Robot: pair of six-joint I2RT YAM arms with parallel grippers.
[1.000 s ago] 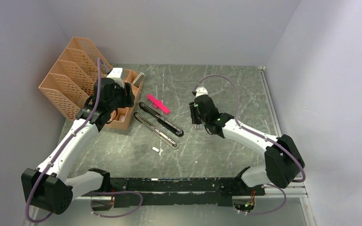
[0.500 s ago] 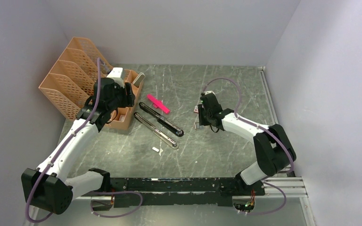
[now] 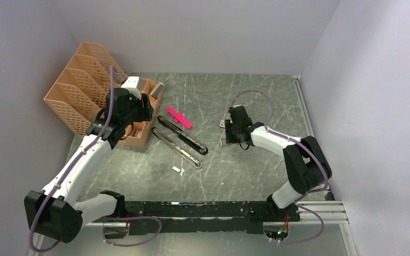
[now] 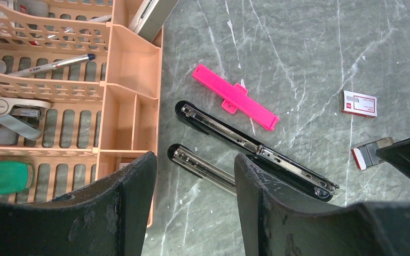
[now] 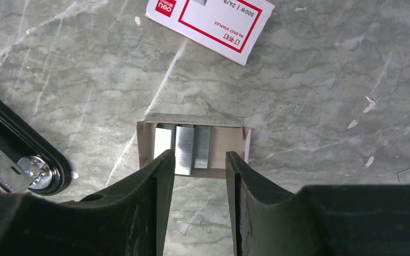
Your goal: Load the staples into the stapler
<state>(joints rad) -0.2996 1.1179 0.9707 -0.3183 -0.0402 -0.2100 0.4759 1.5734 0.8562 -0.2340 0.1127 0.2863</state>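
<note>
Pickup of staples (image 5: 184,149) in hand. Right gripper (image 5: 197,160) released, jaws straddling strips in cardboard tray (image 5: 229,144), strips nearer one finger. Next: centre, lower, close gently. Stapler (image 4: 245,144) lies opened below left gripper (image 4: 195,165), also released, empty.

staples (image 5: 184,143): bright ribbed metal | inner tray (image 5: 227,144): matt brown card | stapler (image 4: 256,150): glossy black plastic, shiny metal rail | table (image 5: 309,106): grey veined, smooth

The silvery metal staple strips (image 5: 184,141) lie in a brown cardboard tray (image 5: 229,144) ahead of my right claw (image 5: 197,156), and the white red-printed cardboard box (image 5: 211,24) lies beyond. The long black stapler (image 4: 256,149) lies to the left, beside an orange plastic organiser (image 3: 80,101).
</note>
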